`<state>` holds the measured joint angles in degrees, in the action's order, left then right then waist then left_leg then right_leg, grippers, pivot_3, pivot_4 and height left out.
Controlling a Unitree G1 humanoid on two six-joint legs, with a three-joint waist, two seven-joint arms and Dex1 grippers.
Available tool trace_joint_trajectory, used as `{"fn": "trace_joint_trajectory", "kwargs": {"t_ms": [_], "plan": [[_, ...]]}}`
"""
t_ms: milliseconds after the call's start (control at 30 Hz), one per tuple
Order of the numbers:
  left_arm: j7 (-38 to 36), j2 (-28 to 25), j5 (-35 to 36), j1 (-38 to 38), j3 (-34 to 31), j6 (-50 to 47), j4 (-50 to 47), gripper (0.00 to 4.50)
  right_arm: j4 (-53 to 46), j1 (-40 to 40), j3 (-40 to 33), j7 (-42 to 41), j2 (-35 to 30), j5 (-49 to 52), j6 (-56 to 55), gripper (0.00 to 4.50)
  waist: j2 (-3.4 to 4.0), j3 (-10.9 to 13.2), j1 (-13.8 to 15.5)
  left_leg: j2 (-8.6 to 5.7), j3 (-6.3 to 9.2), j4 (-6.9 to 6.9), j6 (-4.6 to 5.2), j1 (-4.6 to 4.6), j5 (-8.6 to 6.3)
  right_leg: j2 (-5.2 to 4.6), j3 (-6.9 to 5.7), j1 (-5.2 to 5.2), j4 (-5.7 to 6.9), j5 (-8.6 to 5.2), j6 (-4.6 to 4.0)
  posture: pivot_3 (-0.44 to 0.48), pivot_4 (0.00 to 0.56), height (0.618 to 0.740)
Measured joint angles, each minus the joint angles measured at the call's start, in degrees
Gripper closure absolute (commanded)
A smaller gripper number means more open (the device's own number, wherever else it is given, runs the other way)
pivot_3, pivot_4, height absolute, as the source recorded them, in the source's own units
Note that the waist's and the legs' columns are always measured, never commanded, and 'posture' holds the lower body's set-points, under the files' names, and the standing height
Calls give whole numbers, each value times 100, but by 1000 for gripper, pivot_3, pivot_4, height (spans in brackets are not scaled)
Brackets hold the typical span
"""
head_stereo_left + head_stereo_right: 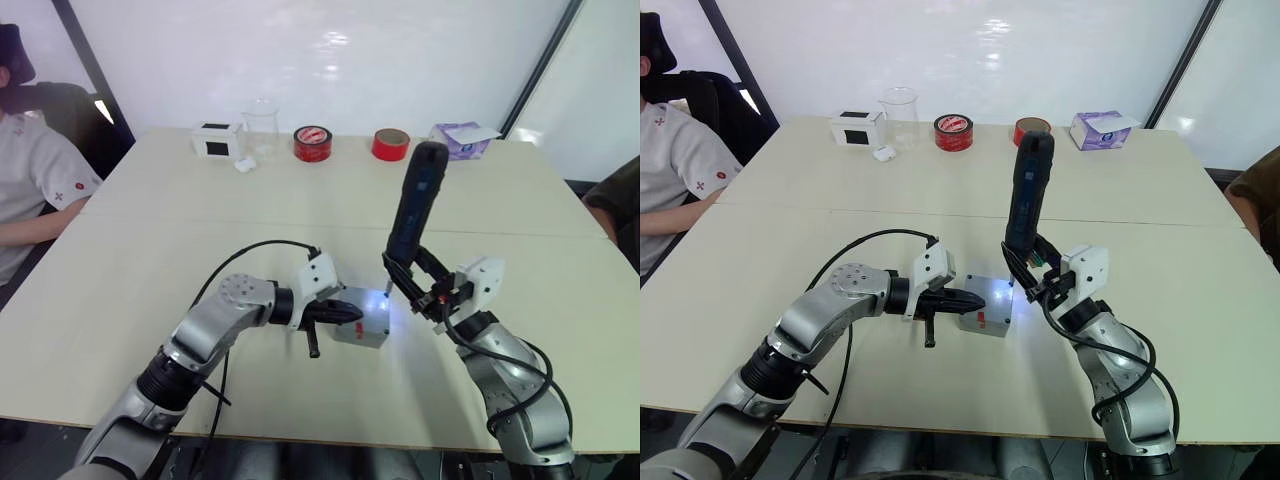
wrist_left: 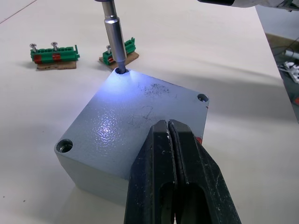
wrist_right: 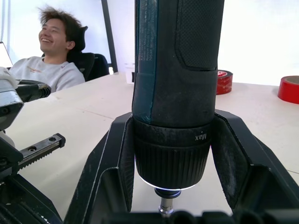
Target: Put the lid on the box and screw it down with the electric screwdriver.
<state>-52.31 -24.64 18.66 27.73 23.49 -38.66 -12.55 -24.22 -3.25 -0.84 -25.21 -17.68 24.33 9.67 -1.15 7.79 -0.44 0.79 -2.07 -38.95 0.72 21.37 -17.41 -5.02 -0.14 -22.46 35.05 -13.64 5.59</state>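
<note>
The grey lid lies closed on the box at the table's near middle. My left gripper is shut, and its joined fingertips rest on the lid's top near one edge. My right gripper is shut on the electric screwdriver, which stands nearly upright. The screwdriver's metal bit sits in the lid's corner hole, and its white light falls on that corner. Two other corner holes of the lid are in sight. A small red spot shows at the lid's edge beside my left fingers.
Two green terminal blocks lie on the table just beyond the box. Along the far edge stand a white box, a glass beaker, two red tape rolls and a purple tissue box. A person sits at the left.
</note>
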Motion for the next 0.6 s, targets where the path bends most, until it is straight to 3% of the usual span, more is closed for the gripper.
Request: {"fn": "trace_joint_trajectory", "kwargs": {"t_ms": [467, 600], "plan": [[-8, 20, 1, 0, -2, 17, 0, 4500, 57, -15, -13, -43, 99, -3, -161, 2674, 16, 8, -5, -4, 11, 34, -13, 5, -7, -35, -6, -29, -7, -8, -14, 0, 150, 740], [-11, 45, 6, 17, -10, 55, 19, 4500, -73, 171, -278, -51, 7, 527, 220, 2674, 36, 21, -9, -14, 10, 54, -16, 19, -5, -48, -5, -36, -9, -8, -16, 0, 150, 740]]}}
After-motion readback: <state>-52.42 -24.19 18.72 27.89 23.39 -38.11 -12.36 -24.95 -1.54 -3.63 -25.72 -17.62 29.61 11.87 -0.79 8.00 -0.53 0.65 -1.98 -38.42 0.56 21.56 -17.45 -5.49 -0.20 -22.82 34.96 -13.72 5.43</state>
